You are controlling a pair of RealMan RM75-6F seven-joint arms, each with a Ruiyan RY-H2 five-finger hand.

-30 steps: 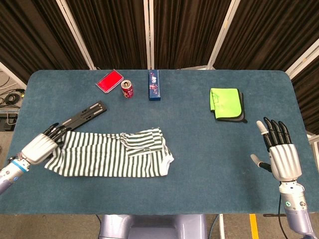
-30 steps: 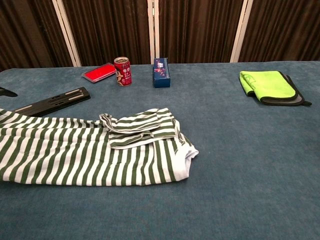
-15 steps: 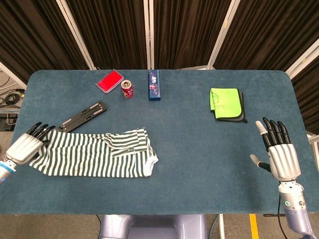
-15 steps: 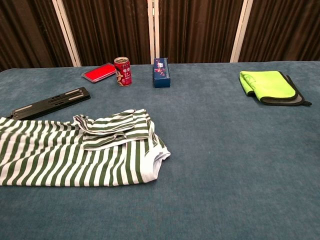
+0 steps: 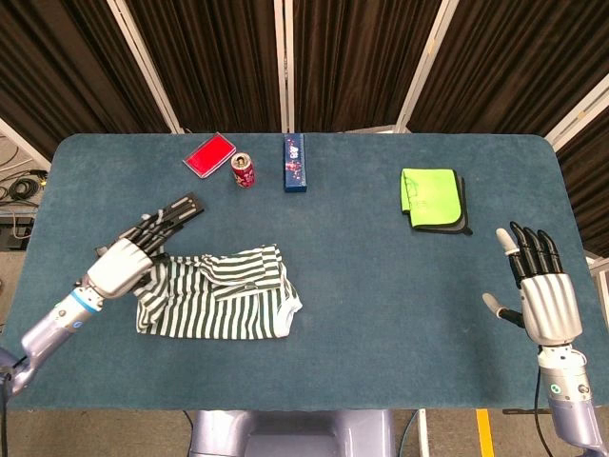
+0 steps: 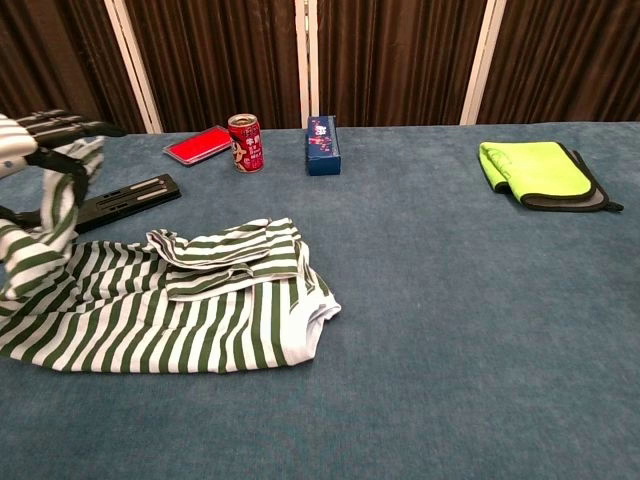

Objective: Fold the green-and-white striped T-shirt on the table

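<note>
The green-and-white striped T-shirt [image 5: 224, 297] [image 6: 190, 310] lies left of the table's middle, one sleeve folded over its top. My left hand [image 5: 126, 261] [image 6: 30, 140] holds the shirt's left end lifted off the table, and the cloth hangs from its fingers. My right hand [image 5: 542, 293] hovers with its fingers apart near the table's right front edge, far from the shirt and holding nothing.
A black flat bracket [image 5: 171, 217] lies just behind my left hand. A red case [image 5: 208, 155], a red can [image 5: 244, 170] and a blue box [image 5: 295, 163] stand along the back. A folded lime cloth [image 5: 433, 198] lies at the back right.
My left hand has lifted the shirt's left end and carried it right and up, bunching that side. The right hand has barely moved.
</note>
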